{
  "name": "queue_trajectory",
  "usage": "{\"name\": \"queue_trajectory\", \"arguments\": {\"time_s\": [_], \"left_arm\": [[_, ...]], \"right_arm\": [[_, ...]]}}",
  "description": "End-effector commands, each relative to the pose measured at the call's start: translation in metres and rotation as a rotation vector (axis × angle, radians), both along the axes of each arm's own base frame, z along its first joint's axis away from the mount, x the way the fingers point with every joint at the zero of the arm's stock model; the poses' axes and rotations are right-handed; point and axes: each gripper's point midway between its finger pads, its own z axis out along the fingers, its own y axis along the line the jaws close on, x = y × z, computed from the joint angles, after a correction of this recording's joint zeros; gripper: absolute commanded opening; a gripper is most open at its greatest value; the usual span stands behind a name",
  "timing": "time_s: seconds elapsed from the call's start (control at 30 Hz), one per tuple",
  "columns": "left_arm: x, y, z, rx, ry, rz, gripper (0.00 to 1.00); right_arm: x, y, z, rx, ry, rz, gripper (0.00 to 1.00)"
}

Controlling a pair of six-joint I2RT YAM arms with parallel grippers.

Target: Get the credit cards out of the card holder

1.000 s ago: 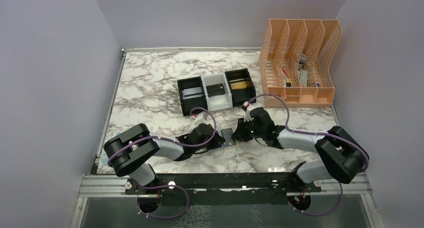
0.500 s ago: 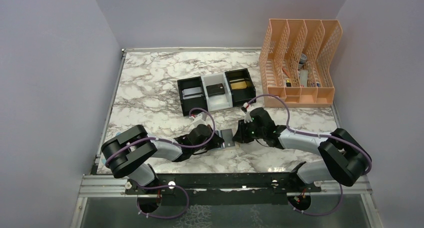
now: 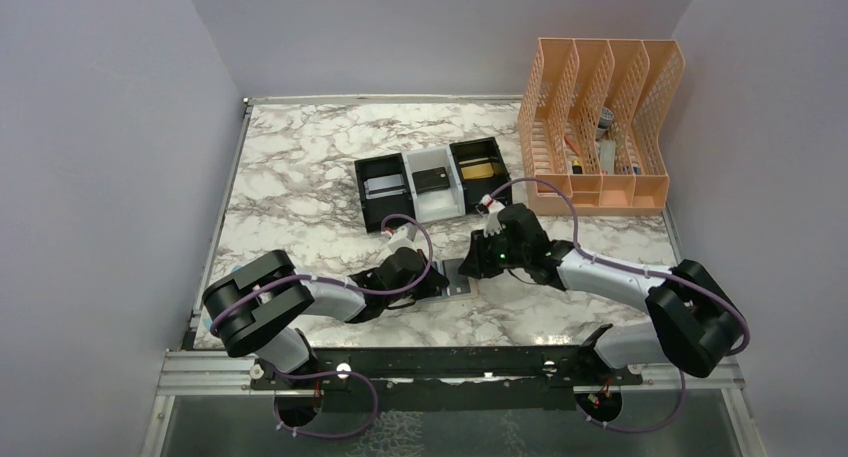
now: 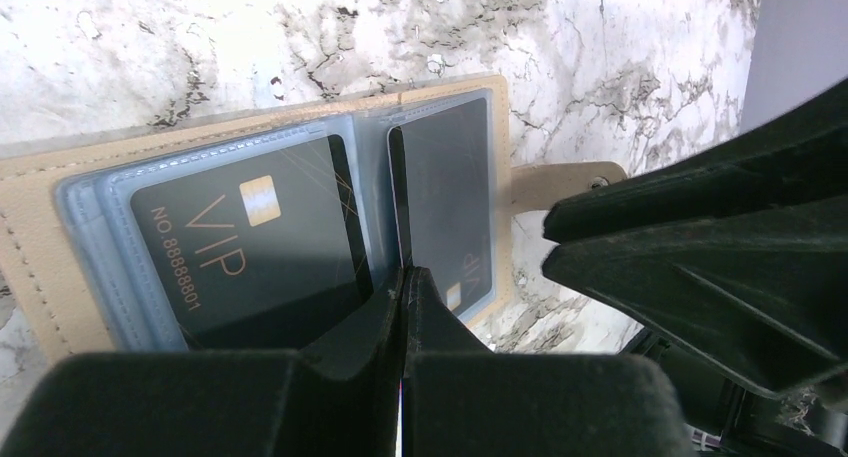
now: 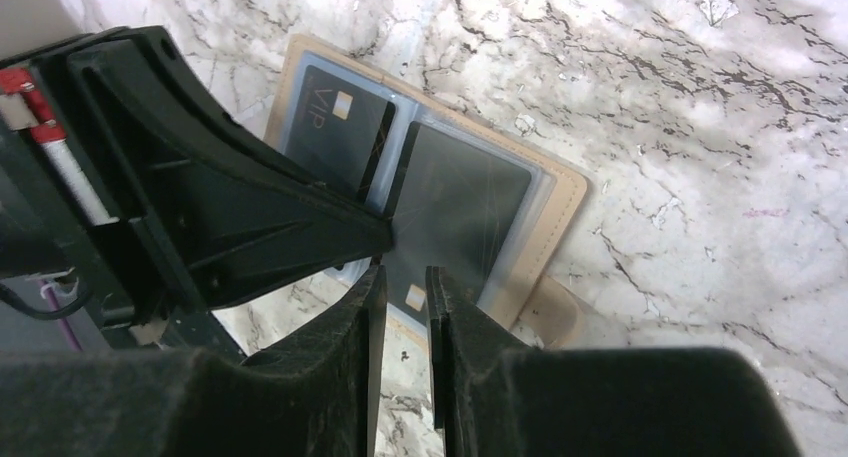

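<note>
The tan card holder [image 3: 457, 278] lies open on the marble between both arms. Two dark credit cards sit in its clear pockets: one marked VIP [image 4: 240, 247] on the left panel, another [image 4: 445, 192] on the right panel. My left gripper [image 4: 403, 273] is shut, its tips pressed on the holder's centre fold [image 5: 392, 167]. My right gripper [image 5: 405, 273] hovers at the near edge of the right-hand card [image 5: 460, 207]. Its jaws stand a narrow gap apart with nothing between them.
A row of small black and white bins [image 3: 404, 167] stands behind the holder, with a silvery card [image 3: 385, 187], a dark card [image 3: 432, 180] and a gold card [image 3: 480, 170] in them. A peach mesh file organizer [image 3: 600, 127] fills the back right corner.
My right gripper has risen a little, over the holder's right panel, and its jaws parted slightly. The left gripper stayed put.
</note>
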Motion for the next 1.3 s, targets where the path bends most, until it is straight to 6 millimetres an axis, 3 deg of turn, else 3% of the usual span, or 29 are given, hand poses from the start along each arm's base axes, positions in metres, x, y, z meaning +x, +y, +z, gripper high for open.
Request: {"name": "queue_trajectory", "arguments": {"time_s": [0.0, 0.2, 0.37, 0.53, 0.67, 0.9, 1.27], "left_arm": [[-0.001, 0.0, -0.001, 0.027, -0.006, -0.02, 0.0], [-0.001, 0.0, -0.003, 0.03, 0.005, -0.019, 0.08], [-0.001, -0.002, -0.005, 0.025, 0.017, -0.011, 0.23], [0.003, 0.0, -0.006, 0.021, 0.023, 0.029, 0.24], [0.005, 0.004, -0.006, 0.01, 0.026, 0.061, 0.2], [0.005, 0.0, -0.002, -0.014, 0.015, 0.051, 0.0], [0.003, 0.019, 0.009, -0.046, -0.011, 0.108, 0.0]], "right_arm": [[0.004, 0.006, -0.012, -0.023, 0.033, 0.0, 0.23], [0.005, -0.015, -0.048, -0.143, 0.07, -0.071, 0.26], [-0.002, -0.02, -0.057, -0.158, 0.087, -0.069, 0.26], [-0.007, -0.024, -0.064, -0.164, 0.105, -0.081, 0.26], [-0.01, -0.026, -0.068, -0.163, 0.118, -0.086, 0.26], [-0.013, -0.024, -0.07, -0.148, 0.127, -0.08, 0.26], [-0.007, -0.03, -0.071, -0.165, 0.121, -0.12, 0.26]]}}
